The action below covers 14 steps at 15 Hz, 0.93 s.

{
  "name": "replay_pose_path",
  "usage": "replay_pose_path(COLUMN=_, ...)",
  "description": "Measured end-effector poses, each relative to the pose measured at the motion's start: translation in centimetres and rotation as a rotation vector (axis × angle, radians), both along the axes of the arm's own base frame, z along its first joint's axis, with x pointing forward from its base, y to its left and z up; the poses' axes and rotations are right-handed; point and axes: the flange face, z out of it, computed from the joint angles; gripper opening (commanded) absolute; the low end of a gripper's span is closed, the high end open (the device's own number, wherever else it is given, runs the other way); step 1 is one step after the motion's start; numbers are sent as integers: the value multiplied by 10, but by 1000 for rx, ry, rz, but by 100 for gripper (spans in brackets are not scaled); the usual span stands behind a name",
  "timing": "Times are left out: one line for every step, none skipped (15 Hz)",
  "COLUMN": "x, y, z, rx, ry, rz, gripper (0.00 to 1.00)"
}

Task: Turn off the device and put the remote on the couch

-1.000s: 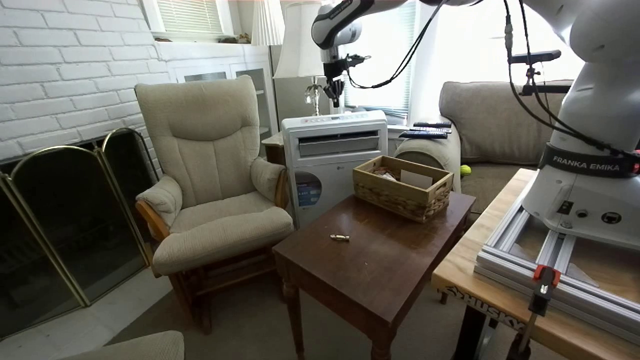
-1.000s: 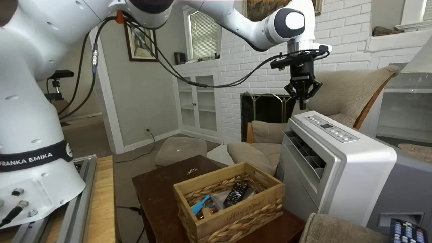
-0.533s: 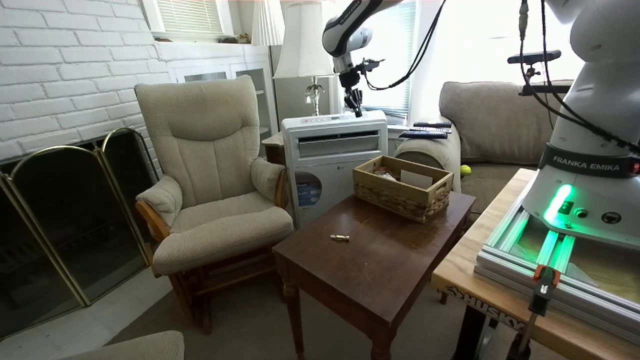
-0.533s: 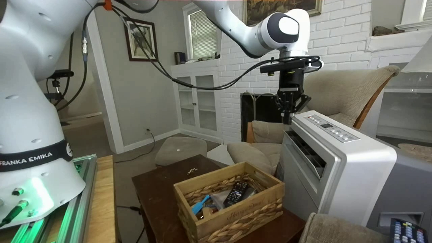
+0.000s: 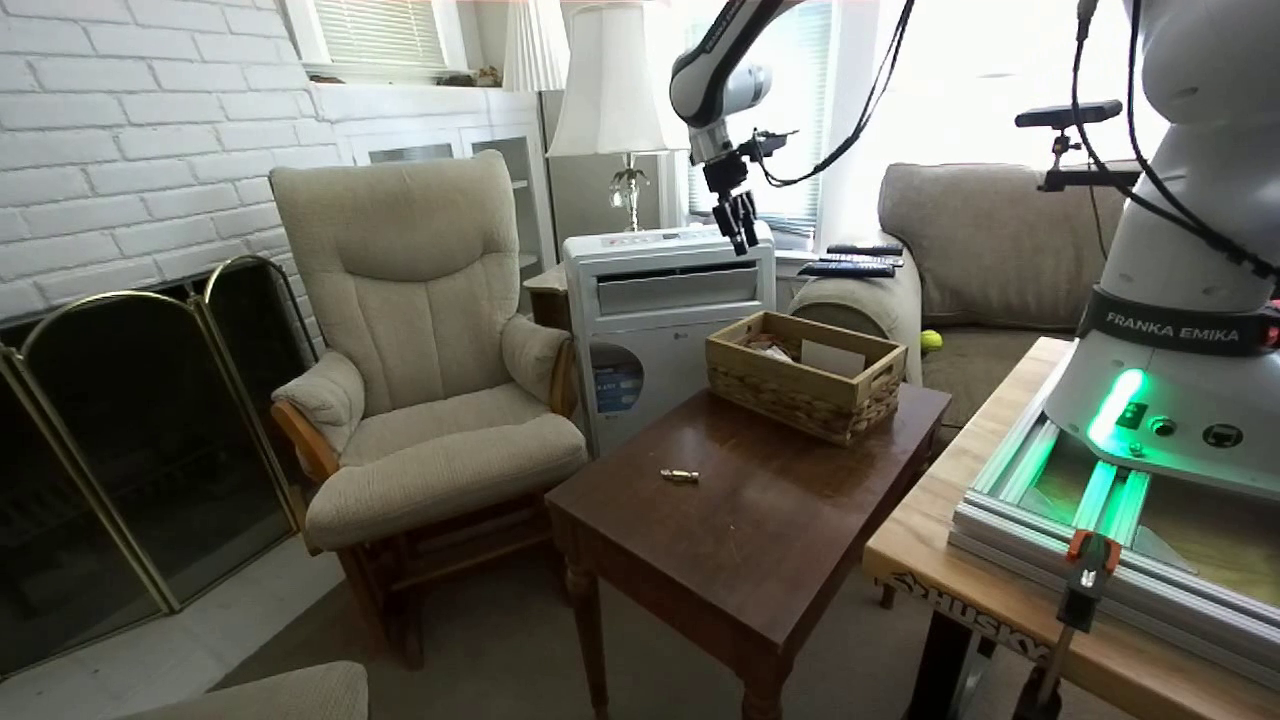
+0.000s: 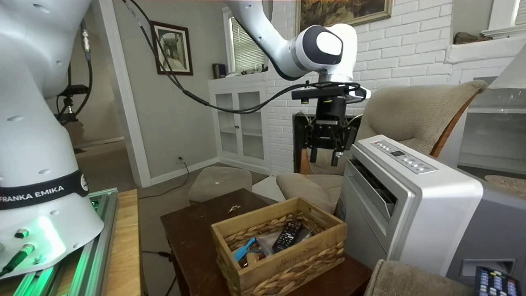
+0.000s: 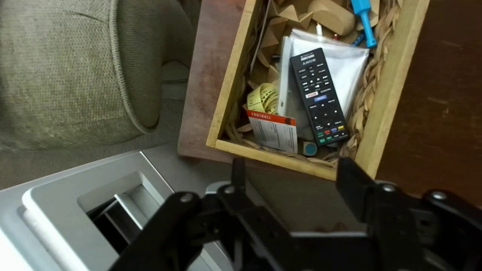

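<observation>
One black remote (image 7: 320,96), marked SONY, lies in the wooden basket (image 7: 389,90), below my claw (image 6: 324,157) and ahead of its fingertips in the wrist view, on a clear plastic sleeve (image 7: 346,71). The claw hangs in the air with its fingers spread and nothing between them. Ahead and to its left: the padded arm (image 7: 67,75) of the couch (image 5: 1000,250). Nearer on that side, just beside the claw in an exterior view: the air conditioner (image 6: 435,205), which I take for the device; whether it runs is not shown. Faults I judge likely: (a) a finger strikes the basket's near rim (image 7: 276,159), if I descend before moving forward; (b) the remote twists on grasping, since it lies askew to the fingers; (c) the loose sleeve gets pinched too, because it lies under the remote; (d) the claw knocks the air conditioner, should I correct too far that way; (e) other remotes (image 5: 848,269) on the couch's arm, well apart from the claw, are pushed off if I release there.
</observation>
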Motion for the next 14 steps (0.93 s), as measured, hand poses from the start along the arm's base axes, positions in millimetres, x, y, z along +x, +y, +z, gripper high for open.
replay_pose_path(x=-7, y=5, z=-4, rx=9, ry=-23, rz=-10, gripper=99)
replay_pose_path(x=-15, y=10, z=-9, rx=18, ry=-47, rz=-17, gripper=100)
replay_pose_path(x=-23, y=14, z=-14, rx=22, ry=-68, rz=-18, gripper=100)
replay_pose_path(x=-32, y=18, z=-19, rx=25, ry=-86, rz=-16, gripper=100)
replay_pose_path(x=-43, y=21, z=-25, rx=29, ry=-97, rz=-12, gripper=100)
replay_pose_path(x=-54, y=24, z=-32, rx=33, ry=-104, rz=-7, gripper=100)
replay_pose_path(x=-65, y=28, z=-39, rx=37, ry=-111, rz=-3, gripper=100)
replay_pose_path(x=-75, y=31, z=-46, rx=41, ry=-118, rz=1, gripper=100)
replay_pose_path(x=-84, y=34, z=-53, rx=46, ry=-125, rz=6, gripper=100)
replay_pose_path(x=-92, y=37, z=-59, rx=49, ry=-134, rz=10, gripper=100)
replay_pose_path(x=-99, y=40, z=-66, rx=53, ry=-147, rz=15, gripper=100)
replay_pose_path(x=-105, y=42, z=-72, rx=56, ry=-154, rz=19, gripper=100)
replay_pose_path(x=-111, y=44, z=-78, rx=59, ry=-162, rz=22, gripper=100)
replay_pose_path(x=-117, y=46, z=-82, rx=62, ry=-170, rz=23, gripper=100)
